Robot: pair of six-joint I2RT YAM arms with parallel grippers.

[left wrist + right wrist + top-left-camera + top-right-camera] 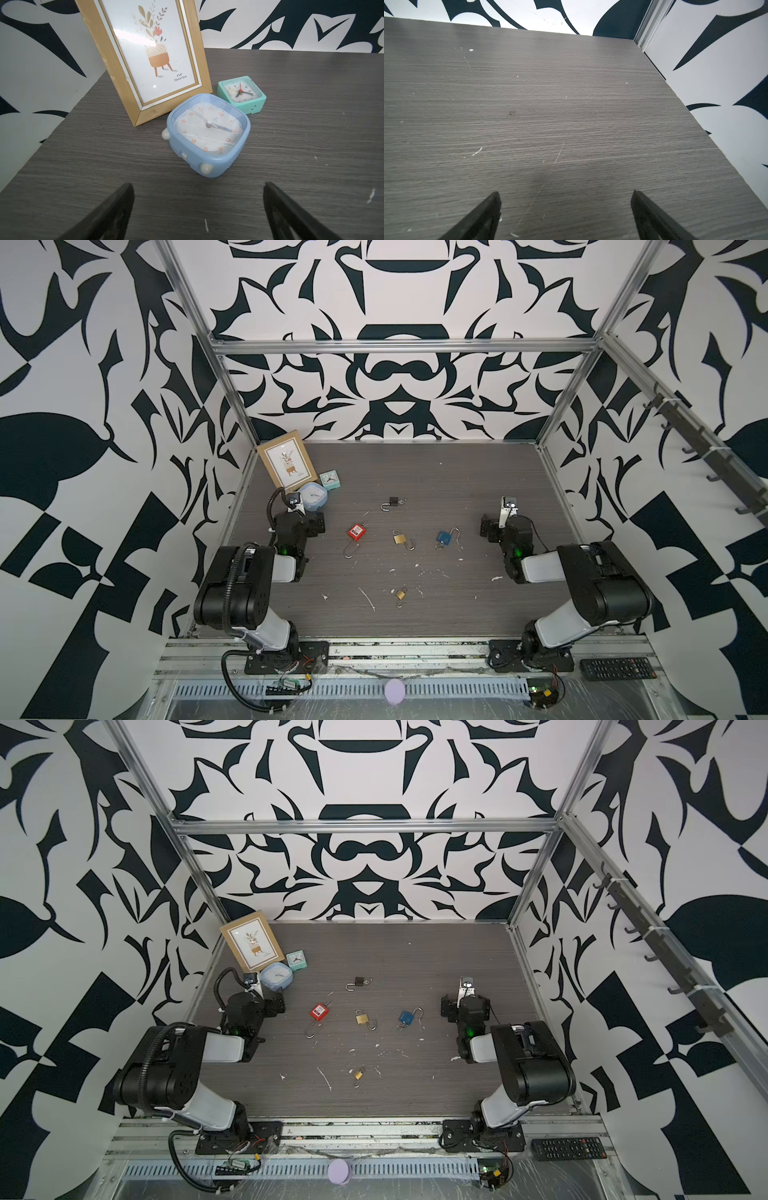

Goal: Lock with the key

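While left arm (245, 585) and right arm (598, 585) sit folded at 8 and 4, left gripper (197, 186) and right gripper (565, 194) gape wide, empty. Grey woodgrain table (457, 481), white scuffs. Locks, shackles open: small brass padlock (401, 594) at 6; red padlock (355, 531) at 9, big brass padlock (400, 538) centre, blue padlock (444, 536) at 3; black padlock (392, 502) at 12. Keys hard to make out. Wood frame (116, 68), blue clock (207, 135) and mint clock (242, 94) at 10.

Table (457, 489) grey woodgrain, walls (395, 385) blk/wht swirls. Ahead of left gripper (197, 187): lt-blue clock (218, 164), mint clock (242, 95), gold frame (174, 102). Red padlock (355, 531), blue padlock (444, 536), blk padlock (393, 501).
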